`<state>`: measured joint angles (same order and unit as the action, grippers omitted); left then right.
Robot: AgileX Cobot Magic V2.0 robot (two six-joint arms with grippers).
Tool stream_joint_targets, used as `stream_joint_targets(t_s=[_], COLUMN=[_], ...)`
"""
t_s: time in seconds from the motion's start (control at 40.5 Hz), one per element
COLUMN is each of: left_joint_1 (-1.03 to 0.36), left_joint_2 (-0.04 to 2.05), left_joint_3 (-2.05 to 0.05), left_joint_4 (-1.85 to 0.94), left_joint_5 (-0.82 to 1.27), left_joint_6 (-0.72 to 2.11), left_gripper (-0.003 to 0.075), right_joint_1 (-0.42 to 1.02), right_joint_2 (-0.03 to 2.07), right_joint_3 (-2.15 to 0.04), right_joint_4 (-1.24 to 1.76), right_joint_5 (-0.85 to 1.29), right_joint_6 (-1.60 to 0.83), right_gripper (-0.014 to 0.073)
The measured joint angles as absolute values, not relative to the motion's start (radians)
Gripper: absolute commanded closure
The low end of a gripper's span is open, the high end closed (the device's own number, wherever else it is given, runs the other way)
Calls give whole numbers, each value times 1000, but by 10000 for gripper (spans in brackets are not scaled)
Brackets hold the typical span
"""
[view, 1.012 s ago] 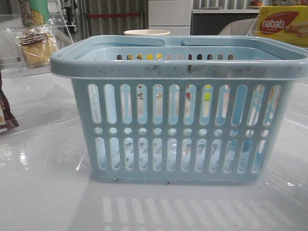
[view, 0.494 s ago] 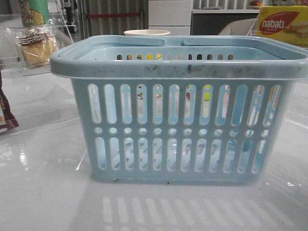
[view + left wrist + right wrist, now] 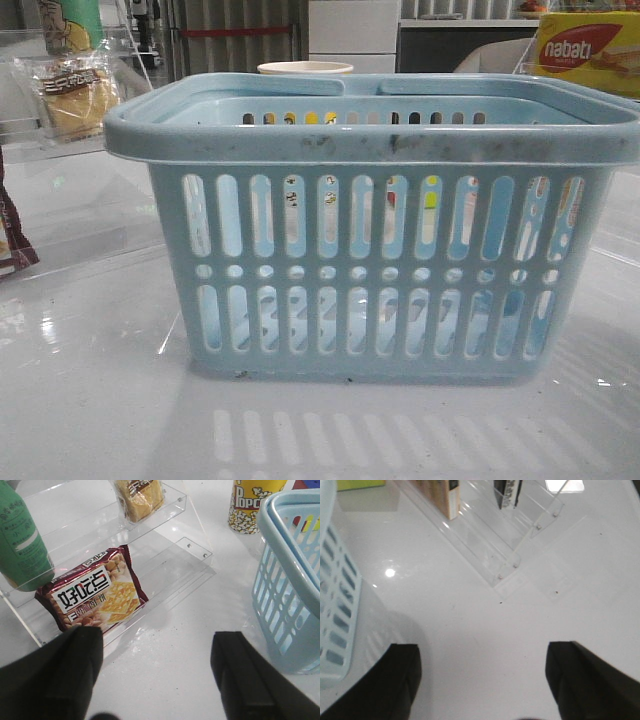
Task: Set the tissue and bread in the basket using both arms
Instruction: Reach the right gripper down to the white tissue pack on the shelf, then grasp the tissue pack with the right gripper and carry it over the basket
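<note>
Left wrist only: bread [image 3: 138, 498] on shelf [image 3: 170, 510].

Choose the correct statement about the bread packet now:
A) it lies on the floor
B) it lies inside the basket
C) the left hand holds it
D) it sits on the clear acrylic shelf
D: the bread rests on the clear shelf, away from the open left hand.

Front view low and close to the basket [image 3: 370, 250], wrist views looking down on table, sharing its sides.
</note>
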<state>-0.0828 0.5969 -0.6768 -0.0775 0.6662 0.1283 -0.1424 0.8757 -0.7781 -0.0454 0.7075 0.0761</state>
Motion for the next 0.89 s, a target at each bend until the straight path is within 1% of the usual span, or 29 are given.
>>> stream_joint_targets(t_s=[0.123, 0.296, 0.518, 0.691, 0.888], left_joint_1=[-83, -83, -83, -83, -83], left_joint_2=[597, 597, 597, 597, 597], left_joint_3=[-677, -677, -677, -677, -677], left_joint_4=[-78, -78, -78, -78, -80], left_joint_5=[666, 666, 666, 666, 666], left_joint_6=[128, 128, 128, 128, 128], left_gripper=[214, 214, 214, 214, 214], right_joint_1=[-196, -251, -295, -296, -296], right_joint_2=[1035, 1274, 1575, 1743, 1872], right_joint_3=[-886, -1097, -1376, -1545, -1644], right_joint_4=[-45, -40, 103, 150, 183], right_joint_5=[726, 787, 898, 910, 883], right_joint_6=[78, 73, -73, -115, -121], right_gripper=[-20, -20, -20, -20, -20])
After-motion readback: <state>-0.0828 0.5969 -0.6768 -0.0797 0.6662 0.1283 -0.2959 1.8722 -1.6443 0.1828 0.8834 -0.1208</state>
